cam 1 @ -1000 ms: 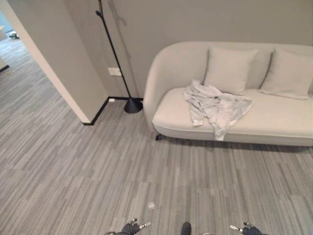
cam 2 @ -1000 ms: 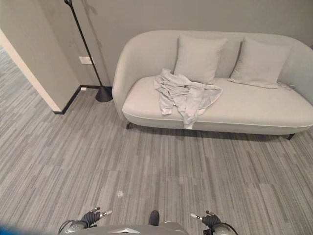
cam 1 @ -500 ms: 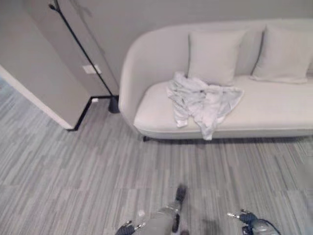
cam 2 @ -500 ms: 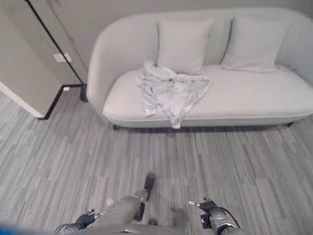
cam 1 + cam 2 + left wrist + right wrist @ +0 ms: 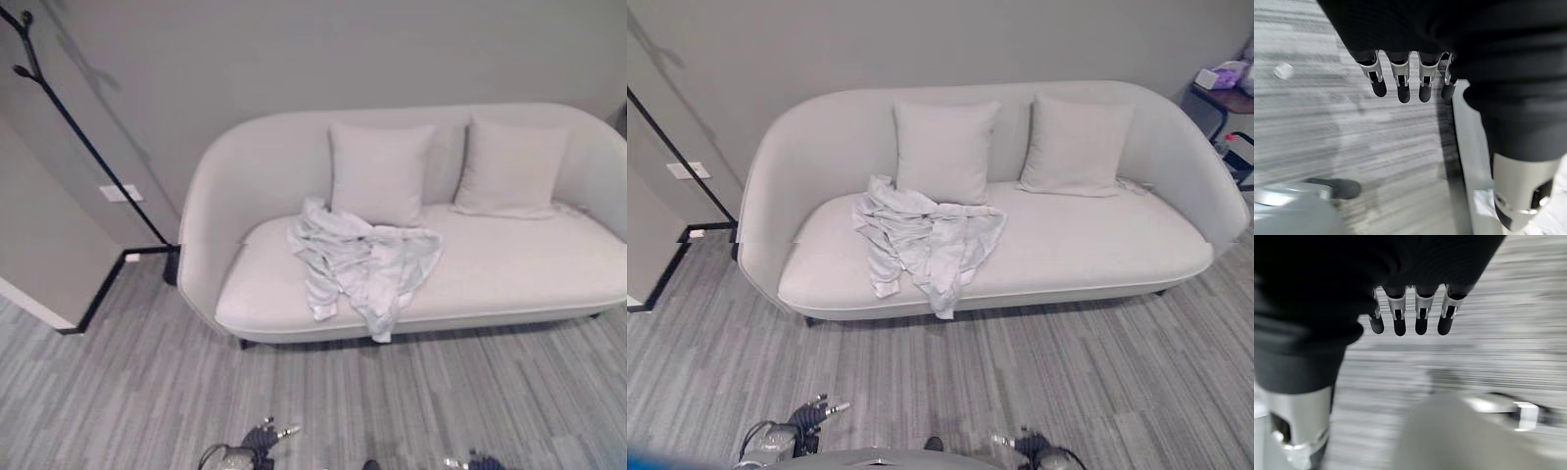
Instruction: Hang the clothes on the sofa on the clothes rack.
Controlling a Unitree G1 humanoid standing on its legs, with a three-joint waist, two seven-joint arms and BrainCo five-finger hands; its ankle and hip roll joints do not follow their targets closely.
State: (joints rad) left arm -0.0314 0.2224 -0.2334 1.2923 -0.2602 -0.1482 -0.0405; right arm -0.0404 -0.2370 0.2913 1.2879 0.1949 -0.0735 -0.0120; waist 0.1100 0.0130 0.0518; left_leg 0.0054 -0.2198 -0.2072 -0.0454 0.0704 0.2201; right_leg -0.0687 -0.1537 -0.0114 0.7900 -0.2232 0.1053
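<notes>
A: Where is the garment sitting?

B: The pale grey clothes (image 5: pixel 926 242) are lying crumpled on the sofa (image 5: pixel 1097 245) seat, left of its middle, just in front of the left cushion (image 5: pixel 942 150). One fold is drooping over the seat's front edge. The right cushion (image 5: pixel 1075 145) is leaning against the backrest, apart from the cloth.

A: And the rack?

B: The black clothes rack (image 5: pixel 73 137) is standing by the wall past the sofa's left end, its pole slanting up to the hooks.

A: Hands?

B: The left hand (image 5: pixel 1400 81) is hanging low over the grey striped floor (image 5: pixel 1019 352), fingers straight and relaxed, holding nothing. The right hand (image 5: pixel 1410 316) is hanging likewise, fingers loose and empty. Both are staying well apart from the sofa.

A: Anything else?

B: A small side table (image 5: pixel 1227 98) is showing beyond the sofa's right end.
</notes>
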